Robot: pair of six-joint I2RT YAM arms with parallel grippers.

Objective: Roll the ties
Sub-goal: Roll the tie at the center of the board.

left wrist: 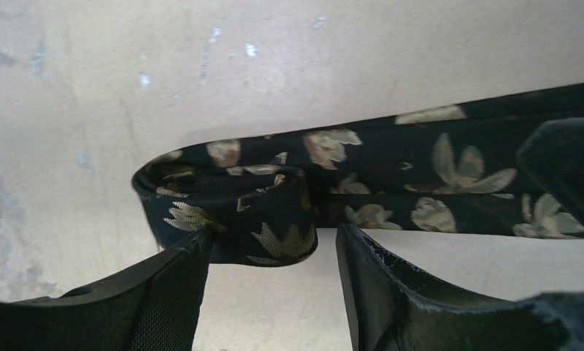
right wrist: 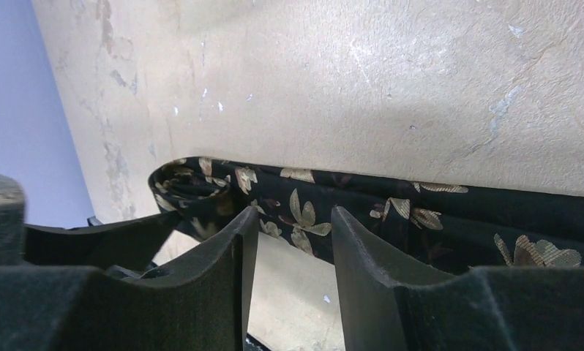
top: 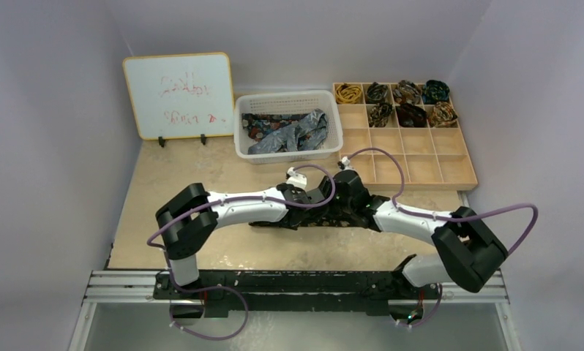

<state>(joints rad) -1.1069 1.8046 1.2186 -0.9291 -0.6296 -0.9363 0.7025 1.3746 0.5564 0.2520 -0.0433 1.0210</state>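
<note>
A black tie (left wrist: 421,172) with gold leaf motifs lies flat on the table, its left end wound into a small loose coil (left wrist: 230,205). My left gripper (left wrist: 273,245) is open, its fingertips straddling the coil's near edge without clamping it. Just to the right, my right gripper (right wrist: 293,219) is open too, its tips at the near edge of the tie's flat strip (right wrist: 421,219), with bare table between the fingers. In the top view both grippers meet mid-table over the tie (top: 331,219), which the arms mostly hide.
A white basket (top: 289,157) at the back holds several loose ties. To its right a wooden compartment tray (top: 421,157) holds several rolled ties in its back rows. A small whiteboard (top: 178,95) stands at the back left. Purple cables loop over both arms.
</note>
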